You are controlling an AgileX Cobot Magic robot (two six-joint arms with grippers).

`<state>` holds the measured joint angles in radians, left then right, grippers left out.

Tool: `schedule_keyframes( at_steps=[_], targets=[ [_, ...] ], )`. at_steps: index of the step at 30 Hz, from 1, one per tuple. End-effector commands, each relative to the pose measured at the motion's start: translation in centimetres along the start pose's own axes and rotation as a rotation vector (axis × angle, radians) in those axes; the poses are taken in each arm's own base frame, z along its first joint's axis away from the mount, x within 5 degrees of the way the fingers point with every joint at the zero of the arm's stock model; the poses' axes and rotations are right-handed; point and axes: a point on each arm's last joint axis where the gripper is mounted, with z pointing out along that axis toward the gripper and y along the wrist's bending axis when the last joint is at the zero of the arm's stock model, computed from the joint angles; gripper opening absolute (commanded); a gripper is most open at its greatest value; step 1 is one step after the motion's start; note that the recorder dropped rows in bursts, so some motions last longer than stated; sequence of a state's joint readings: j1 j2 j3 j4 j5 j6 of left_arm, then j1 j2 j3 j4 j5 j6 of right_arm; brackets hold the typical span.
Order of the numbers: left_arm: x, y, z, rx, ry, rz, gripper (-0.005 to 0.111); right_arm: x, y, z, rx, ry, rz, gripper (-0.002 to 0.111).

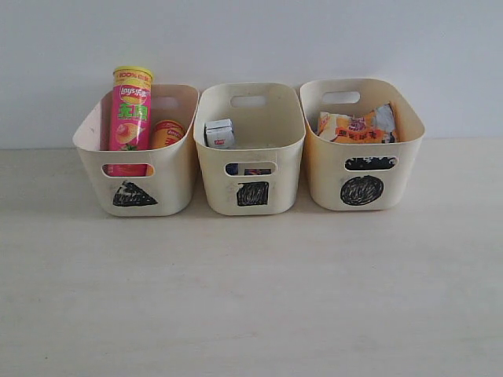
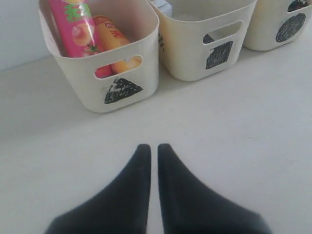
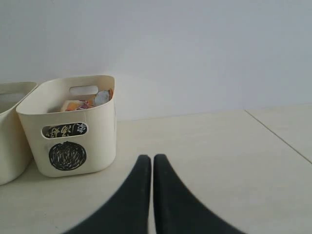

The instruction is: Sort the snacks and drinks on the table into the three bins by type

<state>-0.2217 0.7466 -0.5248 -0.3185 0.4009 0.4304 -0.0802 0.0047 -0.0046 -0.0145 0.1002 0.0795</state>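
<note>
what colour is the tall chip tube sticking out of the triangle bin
Pink with a yellow top; the tall chip tube shows best in the exterior view.

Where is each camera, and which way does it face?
Exterior: in front of the table, facing the three bins and wall; no robot shows.
Left wrist: on the left arm, angled down past the shut left gripper at the triangle bin.
Right wrist: on the right arm, near level, past the shut right gripper at the circle bin.
Shared: all three show the circle bin.

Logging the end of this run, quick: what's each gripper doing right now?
Left gripper: shut, holding nothing.
Right gripper: shut, holding nothing.
</note>
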Motion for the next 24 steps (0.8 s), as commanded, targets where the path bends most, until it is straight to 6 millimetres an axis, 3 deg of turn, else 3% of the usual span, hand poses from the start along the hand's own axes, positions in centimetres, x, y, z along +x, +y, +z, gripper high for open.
schedule_keyframes(
  at_steps=[1, 5, 18, 24],
  targets=[
    [2.0, 0.4, -0.4, -0.086, -0.069, -0.072, 0.004, 0.1, 0.0, 0.0, 0.007, -0.007, -0.004, 0.000],
    [5.3, 0.5, -0.7, -0.147, -0.110, -0.107, 0.004, 0.1, 0.0, 0.0, 0.007, -0.007, -0.004, 0.000],
    [10.2, -0.4, -3.5, -0.173, -0.257, -0.081, 0.004, 0.1, 0.0, 0.0, 0.007, -0.007, -0.004, 0.000],
    [12.0, -0.1, -4.0, -0.280, -0.315, -0.131, 0.004, 0.1, 0.0, 0.0, 0.007, -0.007, -0.004, 0.000]
  ],
)
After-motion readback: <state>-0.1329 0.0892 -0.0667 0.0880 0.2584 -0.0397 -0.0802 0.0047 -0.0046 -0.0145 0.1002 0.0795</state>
